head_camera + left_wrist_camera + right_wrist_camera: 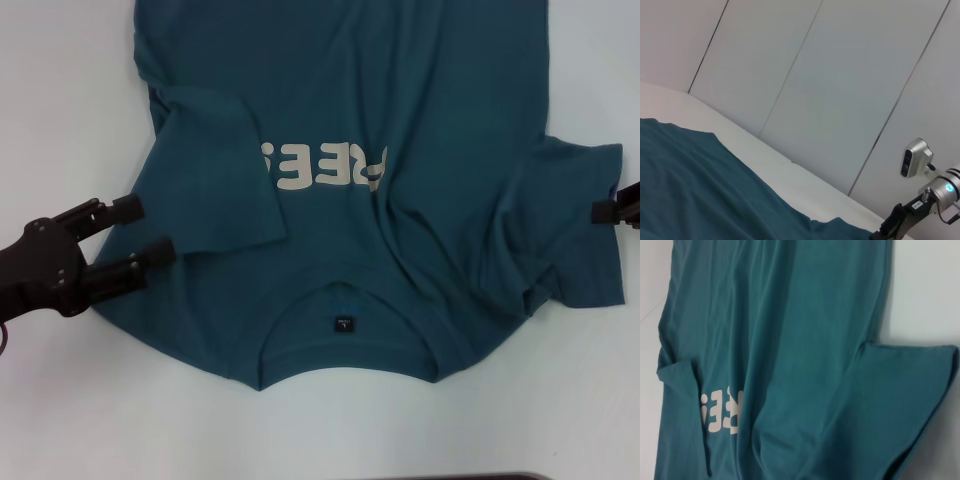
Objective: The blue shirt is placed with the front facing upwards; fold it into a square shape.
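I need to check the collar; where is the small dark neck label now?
In the head view, the neck label sits inside the blue shirt's collar, on the near edge, below the off-white letters.

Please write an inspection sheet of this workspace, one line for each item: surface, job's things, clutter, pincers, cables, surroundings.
Surface: white flat table, bare around the garment.
Job's things: dark teal-blue short-sleeved cotton T-shirt, front up, collar toward the robot, off-white block letters on the chest, small dark neck label; the sleeve on the robot's left is folded in over the chest, the other sleeve lies out sideways, wrinkled.
Clutter: nothing seen.
Pincers: left pincer open, beside the shirt's left edge; right pincer at the right sleeve's outer edge, mostly out of frame.
Cables: thin ones on the arms.
Surroundings: pale grey wall panels behind the table; small grey camera on the right arm.
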`<state>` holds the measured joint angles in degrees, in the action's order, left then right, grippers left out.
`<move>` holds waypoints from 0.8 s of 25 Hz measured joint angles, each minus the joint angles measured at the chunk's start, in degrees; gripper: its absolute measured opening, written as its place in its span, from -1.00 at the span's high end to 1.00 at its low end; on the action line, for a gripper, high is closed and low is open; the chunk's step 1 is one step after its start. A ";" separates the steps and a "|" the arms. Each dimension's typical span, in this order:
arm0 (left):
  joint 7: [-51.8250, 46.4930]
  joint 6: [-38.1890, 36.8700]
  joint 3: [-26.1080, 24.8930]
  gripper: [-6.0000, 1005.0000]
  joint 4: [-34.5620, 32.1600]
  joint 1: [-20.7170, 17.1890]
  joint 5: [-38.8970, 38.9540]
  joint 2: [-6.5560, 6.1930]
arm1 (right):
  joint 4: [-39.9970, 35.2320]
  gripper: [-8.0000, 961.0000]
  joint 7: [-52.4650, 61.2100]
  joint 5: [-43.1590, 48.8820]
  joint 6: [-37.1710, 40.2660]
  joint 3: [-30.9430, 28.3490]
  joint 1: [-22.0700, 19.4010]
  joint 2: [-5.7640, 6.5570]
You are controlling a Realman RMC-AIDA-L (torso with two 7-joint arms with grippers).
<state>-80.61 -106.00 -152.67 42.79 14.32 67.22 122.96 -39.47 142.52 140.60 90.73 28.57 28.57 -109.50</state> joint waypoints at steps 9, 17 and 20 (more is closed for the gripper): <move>-0.05 -0.06 -1.03 -0.71 -0.17 -0.38 0.02 -0.18 | -3.38 0.95 1.68 -0.16 0.87 -2.04 -1.11 1.29; -0.07 -0.83 -1.97 -0.71 -0.20 -0.59 0.03 -0.03 | -6.57 0.96 2.38 -1.79 1.48 -6.40 0.31 2.28; -0.08 -1.15 -2.37 -0.71 -0.22 -0.61 0.02 0.00 | -6.59 0.96 2.39 -2.65 0.64 -6.12 1.94 2.22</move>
<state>-80.69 -107.15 -155.04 42.58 13.71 67.24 122.95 -46.06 144.91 137.95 91.37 22.46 30.52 -107.28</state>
